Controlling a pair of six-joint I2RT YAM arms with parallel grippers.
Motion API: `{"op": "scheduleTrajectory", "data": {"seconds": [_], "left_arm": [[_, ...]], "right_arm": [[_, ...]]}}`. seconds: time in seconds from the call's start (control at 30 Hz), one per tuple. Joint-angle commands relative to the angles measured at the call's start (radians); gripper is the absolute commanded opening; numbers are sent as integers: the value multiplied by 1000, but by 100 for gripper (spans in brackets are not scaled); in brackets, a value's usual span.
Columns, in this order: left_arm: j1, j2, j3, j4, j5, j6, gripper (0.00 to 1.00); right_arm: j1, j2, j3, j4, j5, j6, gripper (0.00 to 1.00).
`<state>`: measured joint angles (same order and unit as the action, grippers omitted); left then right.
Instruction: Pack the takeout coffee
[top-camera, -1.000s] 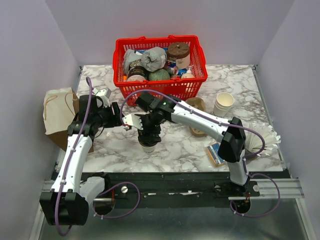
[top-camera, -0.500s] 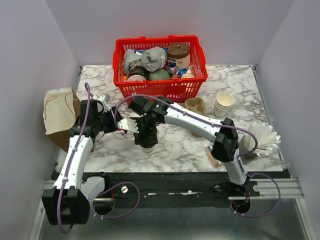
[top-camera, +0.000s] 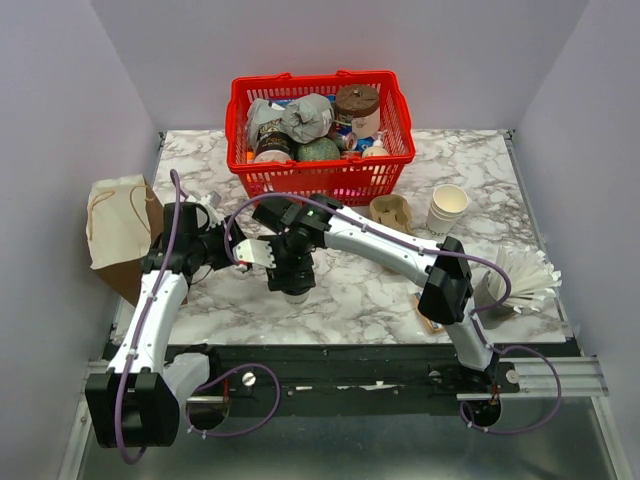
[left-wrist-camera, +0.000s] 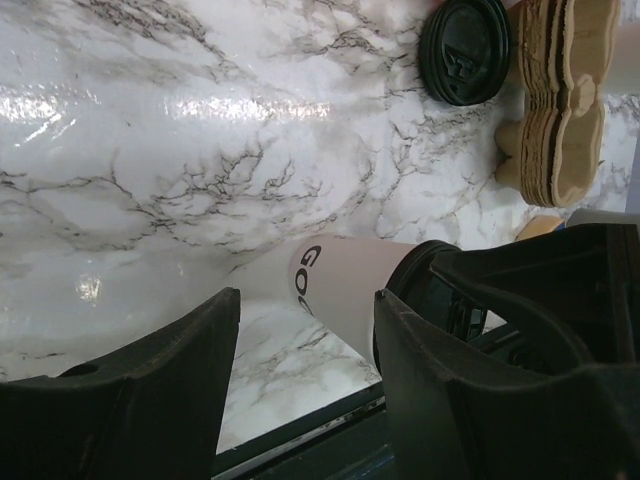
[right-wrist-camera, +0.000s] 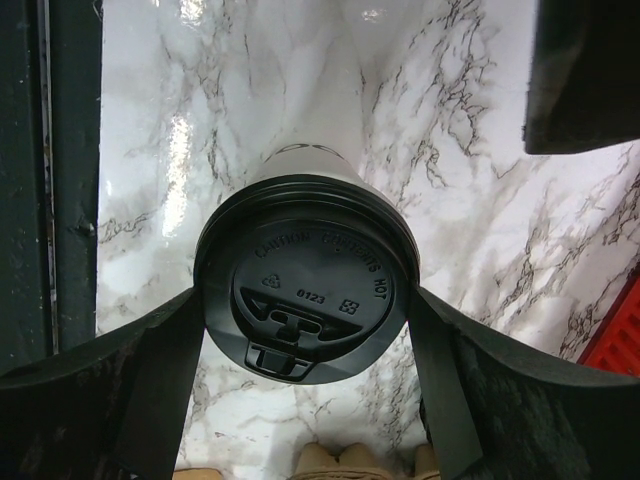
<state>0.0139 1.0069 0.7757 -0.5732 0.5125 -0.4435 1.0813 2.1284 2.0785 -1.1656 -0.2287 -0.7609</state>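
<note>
The coffee cup (top-camera: 294, 293) stood on the bench (top-camera: 470, 160) at lower centre of the top view. The right tool (right-wrist-camera: 305, 340) straddled its lid (right-wrist-camera: 305, 280), spread wide; the left tool (left-wrist-camera: 305, 320) stood open beside it, empty. Closing squarely below the lid rim, gently, would probably spare the paper wall.

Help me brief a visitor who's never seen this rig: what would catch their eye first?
The red basket crammed with goods at the far edge of the table stands out first. Near the front centre, the right gripper straddles the black lid of the takeout coffee, and the open left gripper points at it. A paper bag sits at the left edge.
</note>
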Motion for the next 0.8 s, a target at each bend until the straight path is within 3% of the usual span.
{"op": "scheduleTrajectory", "data": {"seconds": [0.0, 0.77], "left_arm": [[11, 25, -38, -10, 35, -86, 65], [23, 136, -158, 193, 271, -149, 62]], "right_arm": [[12, 28, 32, -16, 42, -5, 86], [12, 76, 77, -26, 89, -52, 89]]}}
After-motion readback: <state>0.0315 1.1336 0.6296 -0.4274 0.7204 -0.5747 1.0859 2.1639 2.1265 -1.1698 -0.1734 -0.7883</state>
